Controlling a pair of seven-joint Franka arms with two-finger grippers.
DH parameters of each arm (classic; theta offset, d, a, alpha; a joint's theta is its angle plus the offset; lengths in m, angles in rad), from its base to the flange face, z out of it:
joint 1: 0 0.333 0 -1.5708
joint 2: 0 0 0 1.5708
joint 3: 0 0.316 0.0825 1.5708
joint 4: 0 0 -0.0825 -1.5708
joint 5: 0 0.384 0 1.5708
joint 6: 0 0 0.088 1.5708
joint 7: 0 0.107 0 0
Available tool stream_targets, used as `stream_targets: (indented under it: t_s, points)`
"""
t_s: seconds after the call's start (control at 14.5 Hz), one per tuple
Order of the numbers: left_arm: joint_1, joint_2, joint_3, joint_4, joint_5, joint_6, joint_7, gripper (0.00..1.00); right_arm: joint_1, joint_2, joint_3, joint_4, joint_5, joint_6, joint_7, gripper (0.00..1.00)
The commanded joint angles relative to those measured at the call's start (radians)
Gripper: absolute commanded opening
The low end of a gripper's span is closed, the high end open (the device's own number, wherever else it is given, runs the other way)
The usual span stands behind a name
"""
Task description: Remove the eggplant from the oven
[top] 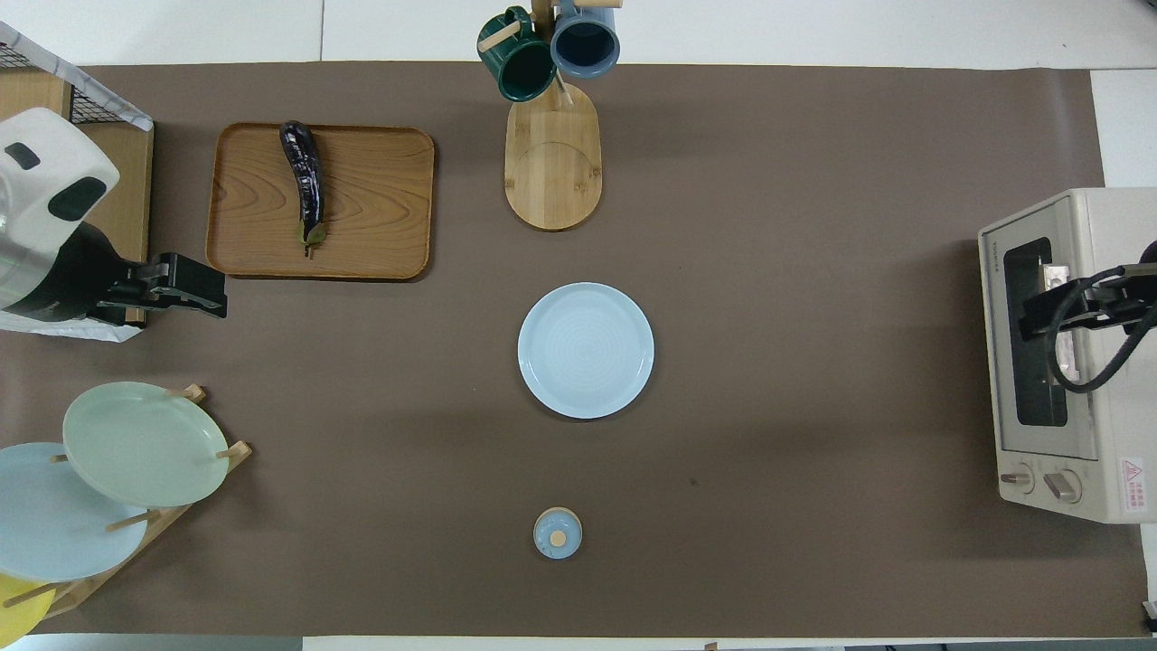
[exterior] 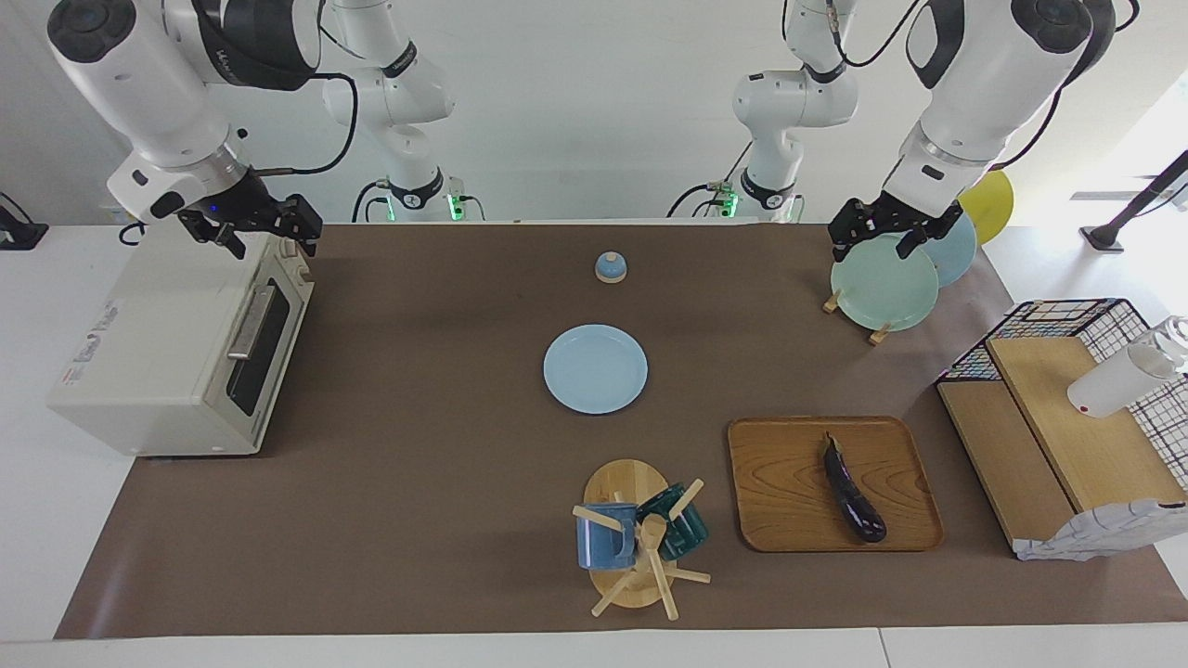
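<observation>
The eggplant (exterior: 855, 493) is glossy, lying on a grained wooden tray (exterior: 789, 501). Matt brown paper covers the tabletop (exterior: 418, 464). The oven (exterior: 176, 353) has a metal handle.

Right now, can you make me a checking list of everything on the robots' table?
Surface: brown table mat on white table, flat.
Job's things: glossy dark purple eggplant lies on the wooden tray, not in the oven; cream-white toaster oven at the right arm's end, door shut.
Clutter: pale blue plate mid-table; small blue lid with wooden knob; wooden mug tree with blue and green mugs; plate rack with green, blue and yellow plates; wire basket shelf with white bottle.
Grippers: right gripper over the oven's top; left gripper over the gap between the wooden tray and the plate rack; both hold nothing.
Cables: black cable on right arm, over the oven.
Surroundings: white wall; other white robot arms in front of it.
</observation>
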Motion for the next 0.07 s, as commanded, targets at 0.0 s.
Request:
stream_targets:
  t_s: [0.0]
  points:
    - [0.015, -0.007, -0.007, 0.0, -0.019, -0.005, -0.004, 1.0, 0.001, -0.01, -0.005, -0.003, 0.029, 0.004, 0.013, 1.0]
